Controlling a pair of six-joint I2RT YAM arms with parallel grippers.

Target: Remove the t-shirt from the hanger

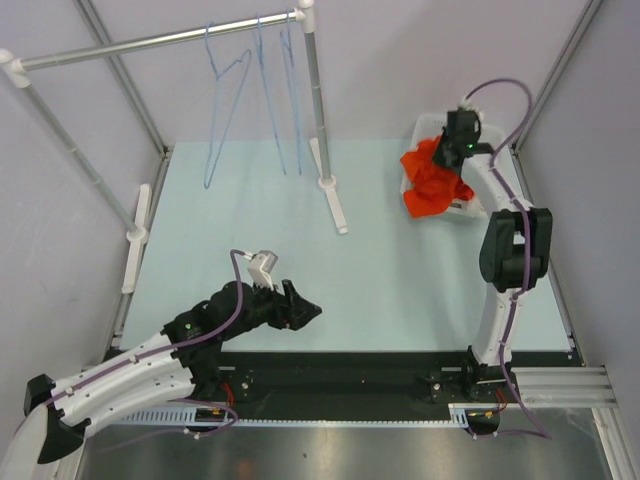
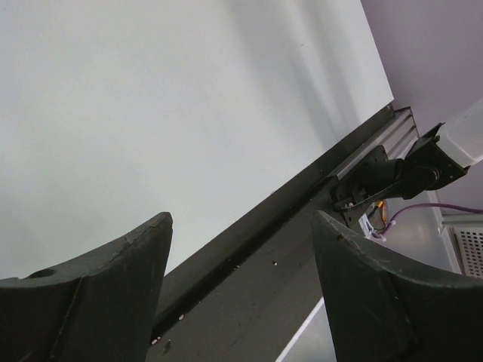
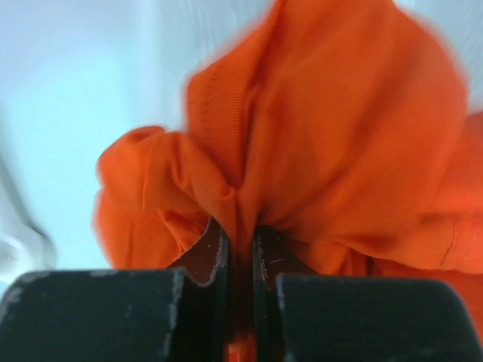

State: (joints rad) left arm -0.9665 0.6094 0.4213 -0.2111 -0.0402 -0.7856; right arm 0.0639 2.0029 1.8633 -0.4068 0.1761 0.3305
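The orange t-shirt [image 1: 432,185] hangs bunched from my right gripper [image 1: 452,152] at the back right, over a white bin [image 1: 462,208]. In the right wrist view the right gripper [image 3: 240,234] is shut on a fold of the t-shirt [image 3: 332,128]. Bare blue wire hangers [image 1: 232,100] hang from the metal rail [image 1: 150,42] at the back left; no shirt is on them. My left gripper [image 1: 308,312] is open and empty, low over the near part of the table. In the left wrist view the left gripper [image 2: 241,249] has its jaws wide apart.
The rack's upright post [image 1: 318,90] and its white foot [image 1: 334,205] stand mid-table. Another white foot [image 1: 138,235] lies at the left edge. The table's dark front rail [image 2: 287,226] shows in the left wrist view.
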